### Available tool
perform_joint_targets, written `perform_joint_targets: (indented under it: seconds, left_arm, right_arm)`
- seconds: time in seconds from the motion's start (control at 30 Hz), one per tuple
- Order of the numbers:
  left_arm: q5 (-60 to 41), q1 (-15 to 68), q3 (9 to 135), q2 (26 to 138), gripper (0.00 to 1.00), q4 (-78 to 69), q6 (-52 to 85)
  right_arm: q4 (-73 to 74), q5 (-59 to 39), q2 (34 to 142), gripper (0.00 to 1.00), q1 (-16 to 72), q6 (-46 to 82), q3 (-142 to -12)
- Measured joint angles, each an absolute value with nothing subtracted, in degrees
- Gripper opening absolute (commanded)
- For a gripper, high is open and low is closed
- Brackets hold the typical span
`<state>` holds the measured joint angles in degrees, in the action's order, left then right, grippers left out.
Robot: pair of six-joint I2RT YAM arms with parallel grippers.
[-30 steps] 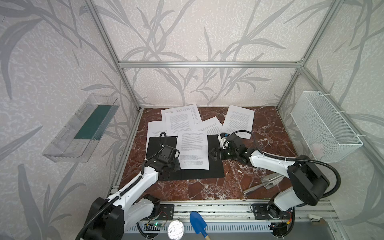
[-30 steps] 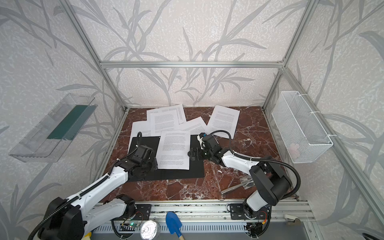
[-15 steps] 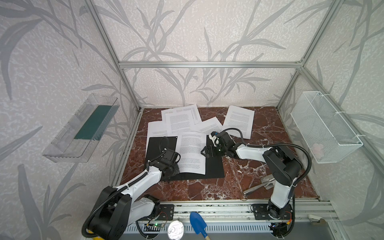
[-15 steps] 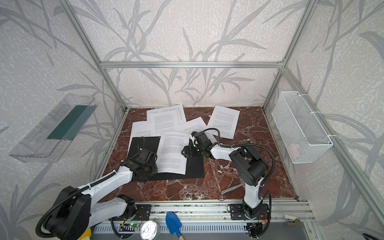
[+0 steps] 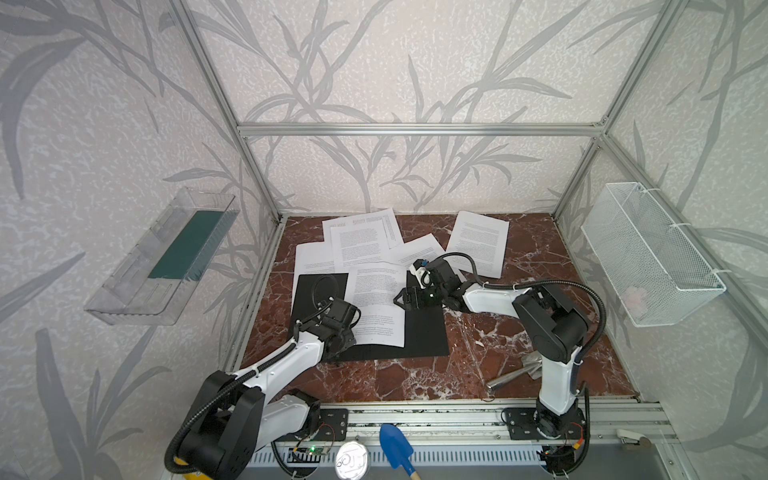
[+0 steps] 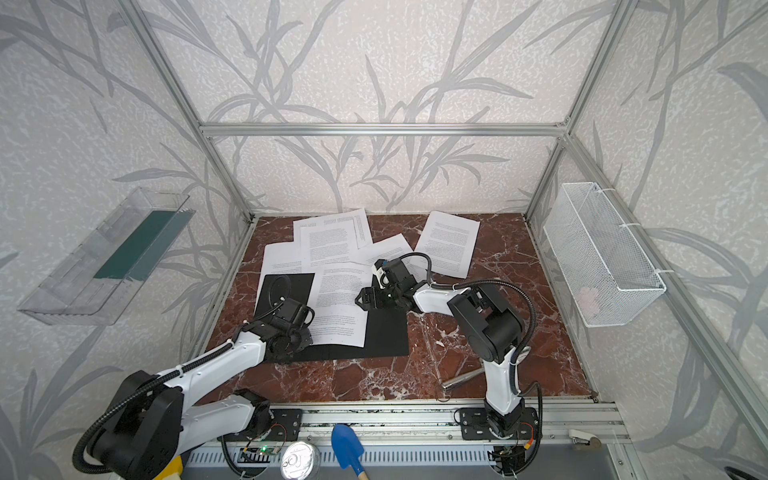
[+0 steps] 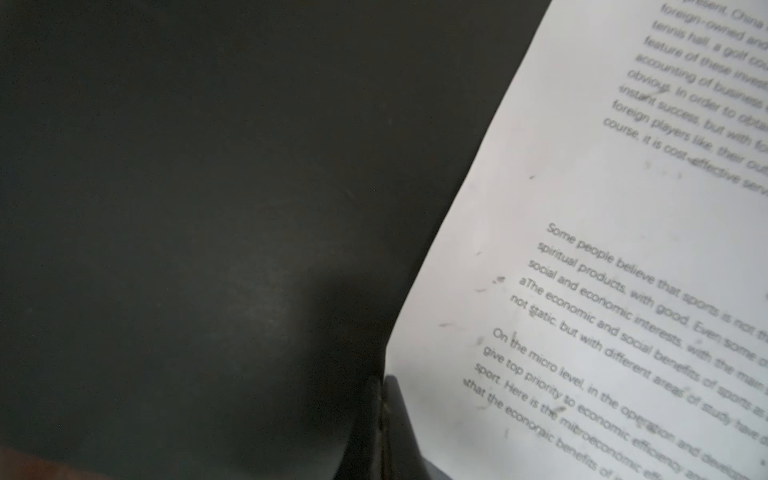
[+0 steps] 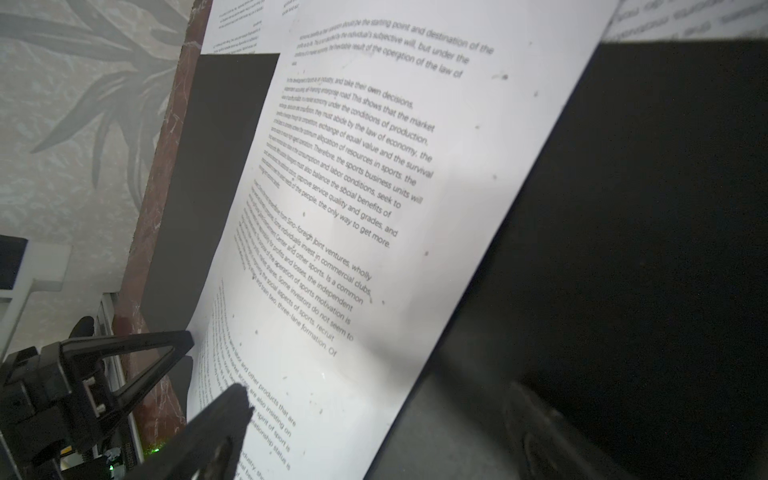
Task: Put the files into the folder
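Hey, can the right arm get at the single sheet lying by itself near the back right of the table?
Probably yes. That sheet lies flat on the marble tabletop just beyond the right arm, with nothing resting on it, and the right tool is open.

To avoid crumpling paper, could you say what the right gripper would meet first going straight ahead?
Probably the printed sheet on the folder; the right gripper, jaws open, points at its edge, though depth is unclear.

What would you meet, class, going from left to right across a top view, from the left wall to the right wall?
The clear wall tray → left gripper → printed sheet between the grippers → right gripper → white wire basket.
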<state>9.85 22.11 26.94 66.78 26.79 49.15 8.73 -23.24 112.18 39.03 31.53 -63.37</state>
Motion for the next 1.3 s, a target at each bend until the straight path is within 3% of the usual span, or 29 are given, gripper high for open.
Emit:
perform_joint_targets:
  seconds: [0.43, 0.57, 1.07, 1.2, 1.3]
  left_arm:
    - [12.45, 22.11, 26.94, 64.38, 0.0, 30.59, 50.15]
    - [12.32, 22.11, 26.94, 65.47, 0.0, 30.39, 50.02]
    - [12.21, 22.11, 26.94, 66.3, 0.0, 29.56, 49.69]
    - [12.12, 22.11, 26.94, 66.3, 0.0, 29.56, 49.67]
    - [11.97, 22.11, 26.94, 66.3, 0.0, 29.56, 49.67]
  right_arm:
    - [7.4, -24.25, 113.4, 0.95, 39.86, 31.46, -65.6]
    - [7.16, -26.06, 114.69, 0.89, 40.73, 31.53, -67.2]
    - [10.15, -31.62, 119.5, 0.53, 41.74, 36.51, -71.42]
    - [11.16, -32.1, 119.72, 0.34, 41.74, 37.93, -71.42]
    - [12.03, -32.16, 119.74, 0.09, 41.74, 38.54, -71.42]
